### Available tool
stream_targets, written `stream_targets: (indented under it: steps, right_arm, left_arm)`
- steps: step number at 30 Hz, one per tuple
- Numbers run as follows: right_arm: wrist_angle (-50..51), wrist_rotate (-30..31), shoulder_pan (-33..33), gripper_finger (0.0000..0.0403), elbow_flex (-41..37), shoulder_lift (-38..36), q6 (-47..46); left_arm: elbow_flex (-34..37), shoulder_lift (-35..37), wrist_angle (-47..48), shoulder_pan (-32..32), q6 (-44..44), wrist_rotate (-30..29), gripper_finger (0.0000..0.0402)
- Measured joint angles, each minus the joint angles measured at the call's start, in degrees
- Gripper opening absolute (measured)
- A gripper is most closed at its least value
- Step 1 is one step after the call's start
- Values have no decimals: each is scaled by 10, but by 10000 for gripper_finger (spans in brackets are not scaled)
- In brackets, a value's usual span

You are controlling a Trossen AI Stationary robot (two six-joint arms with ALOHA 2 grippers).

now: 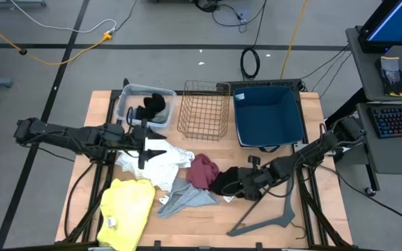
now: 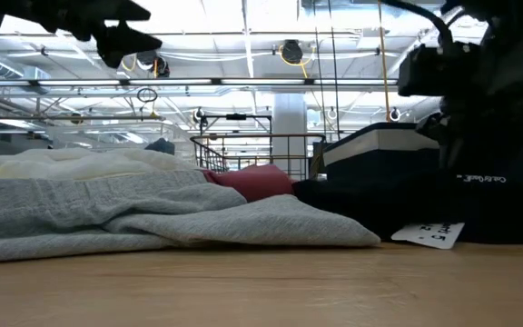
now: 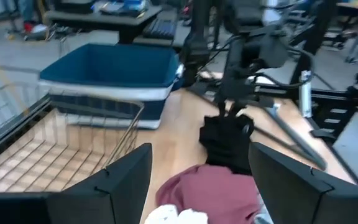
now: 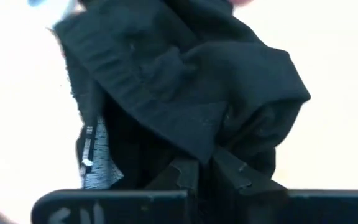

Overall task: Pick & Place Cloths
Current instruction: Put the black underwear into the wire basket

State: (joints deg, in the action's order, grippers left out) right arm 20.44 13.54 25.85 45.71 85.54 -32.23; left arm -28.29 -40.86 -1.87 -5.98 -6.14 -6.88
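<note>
Now the small black cloth of soft fabric [image 1: 225,183] lies on the wooden table [image 1: 271,219], touching the crumpled maroon cloth [image 1: 203,171] on its left side, and the right gripper [image 1: 239,188] is pinched tight on a fold of it; in the right wrist view the two dark fingers [image 4: 229,174] are pressed together with black fabric caught between them. Around it the other garments are not yet moved, as far as I can judge: the grey cloth [image 1: 183,198] is spread just in front of the maroon one, the white cloth [image 1: 155,162] lies beside it toward the left arm, and the large yellow cloth [image 1: 128,210] is near the table's front edge. Behind them stand three containers: a clear plastic bin [image 1: 145,104] that already holds something dark, an empty-looking wire basket [image 1: 204,108], and a dark blue fabric bin [image 1: 269,115]. So the task seems at an early stage, with perhaps one piece placed and five left. The left gripper [image 1: 144,148] hangs over the white cloth with fingers apart, holding nothing. A grey plastic hanger [image 1: 271,219] lies near the right arm.
</note>
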Motion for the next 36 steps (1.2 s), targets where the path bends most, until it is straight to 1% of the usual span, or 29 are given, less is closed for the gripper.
stream_targets:
  steps: [4,7,11,17,26,31,36]
  right_arm:
    - [-35,-18,1,6,0,-7,4]
    - [-63,-19,2,4,0,-15,8]
    - [-105,-29,5,4,0,-36,20]
    - [-159,-34,5,2,0,-79,33]
    - [-242,-32,5,1,0,-147,84]
    - [-294,-32,5,1,0,-173,122]
    - [-352,-31,5,1,0,-185,180]
  left_arm:
    - [0,0,-28,-24,11,0,271]
    - [0,-6,-47,-40,18,0,271]
    - [0,-25,-71,-56,19,0,271]
    - [-1,-77,-115,-67,19,0,271]
    - [-1,-162,-181,-67,23,0,271]
    - [-1,-205,-232,-69,51,8,271]
    - [-1,-242,-298,-69,59,11,271]
